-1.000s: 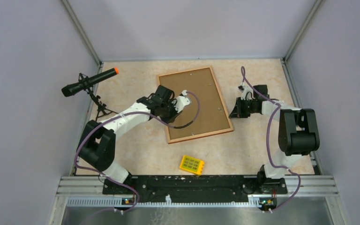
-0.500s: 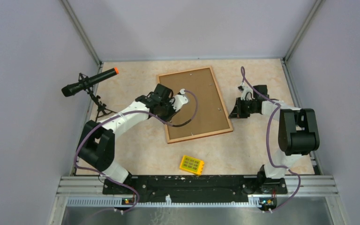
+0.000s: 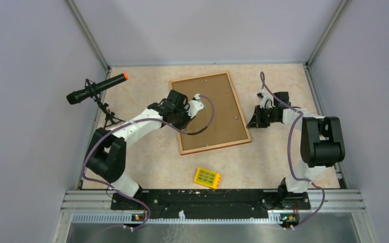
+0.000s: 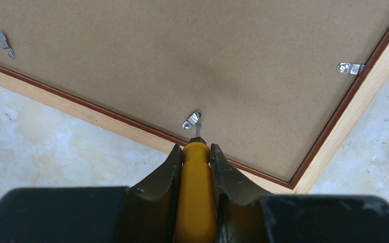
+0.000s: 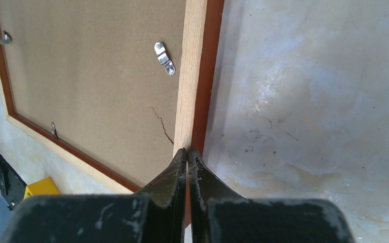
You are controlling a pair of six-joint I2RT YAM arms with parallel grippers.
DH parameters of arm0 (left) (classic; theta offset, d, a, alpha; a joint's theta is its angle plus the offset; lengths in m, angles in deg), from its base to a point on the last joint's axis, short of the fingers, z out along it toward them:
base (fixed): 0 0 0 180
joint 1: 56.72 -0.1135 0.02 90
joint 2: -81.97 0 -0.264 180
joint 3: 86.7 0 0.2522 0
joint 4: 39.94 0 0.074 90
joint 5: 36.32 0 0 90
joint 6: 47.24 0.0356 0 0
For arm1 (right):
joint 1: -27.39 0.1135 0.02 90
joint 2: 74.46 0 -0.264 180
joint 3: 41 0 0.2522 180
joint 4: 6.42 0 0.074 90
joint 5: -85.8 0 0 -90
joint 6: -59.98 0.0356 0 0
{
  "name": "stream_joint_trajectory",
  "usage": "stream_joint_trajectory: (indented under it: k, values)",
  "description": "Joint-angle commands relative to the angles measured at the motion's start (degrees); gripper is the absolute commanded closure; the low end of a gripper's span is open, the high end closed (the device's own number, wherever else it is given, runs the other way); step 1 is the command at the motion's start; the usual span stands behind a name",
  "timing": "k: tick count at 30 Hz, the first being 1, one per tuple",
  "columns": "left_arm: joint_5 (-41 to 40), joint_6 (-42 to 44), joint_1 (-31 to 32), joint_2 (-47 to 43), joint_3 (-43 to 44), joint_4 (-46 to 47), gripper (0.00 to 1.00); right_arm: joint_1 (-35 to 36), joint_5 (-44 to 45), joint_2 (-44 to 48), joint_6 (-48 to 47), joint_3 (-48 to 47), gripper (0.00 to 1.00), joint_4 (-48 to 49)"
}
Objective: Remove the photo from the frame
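The frame lies face down mid-table, its brown fibreboard back up. The photo is hidden beneath that back. My left gripper is over the frame's left edge, shut on a yellow screwdriver handle. In the left wrist view the jaws clamp the handle, and the blade tip meets a small metal clip on the backing. My right gripper is shut with nothing in it, its tips resting on the frame's light wood rim at the right side.
More metal clips hold the backing. A small yellow block lies near the front. A black telescope on a tripod stands at the left. Walls enclose three sides of the table.
My left gripper, with the screwdriver, has shifted slightly along the frame's left edge. The right arm and the frame have not moved.
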Motion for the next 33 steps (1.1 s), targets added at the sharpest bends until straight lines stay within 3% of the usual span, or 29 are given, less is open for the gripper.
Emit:
stream_joint_trajectory:
  k: [1, 17, 18, 21, 25, 28, 33]
  values:
    - [-0.1, -0.8, -0.2, 0.9, 0.8, 5.9, 1.00, 1.1, 0.5, -2.7, -1.0, 0.4, 1.00, -4.1]
    - [-3.2, -2.8, -2.0, 1.7, 4.2, 7.4, 1.00, 1.1, -1.5, -2.7, -2.2, 0.5, 1.00, -6.4]
    - [-2.8, -3.0, -2.3, 1.3, 4.6, 7.1, 1.00, 1.1, -1.5, -2.6, -3.5, 0.4, 0.97, -7.5]
    - [-2.3, -3.2, -3.0, 0.0, 5.5, 6.6, 1.00, 1.2, -2.7, -1.6, -5.4, 0.9, 0.73, -10.1]
    - [-2.2, -3.7, -3.6, -1.4, 6.1, 6.1, 1.00, 2.7, -7.2, 3.2, -6.6, 3.5, 0.51, -10.8]
    - [-1.7, -4.2, -4.1, -2.1, 6.3, 6.0, 1.00, 5.3, -10.0, 7.0, -7.5, 4.4, 0.43, -10.7]
    - [0.1, -5.1, -4.8, -2.2, 6.7, 5.3, 1.00, 6.6, -11.4, 9.2, -8.9, -0.6, 0.40, -13.0]
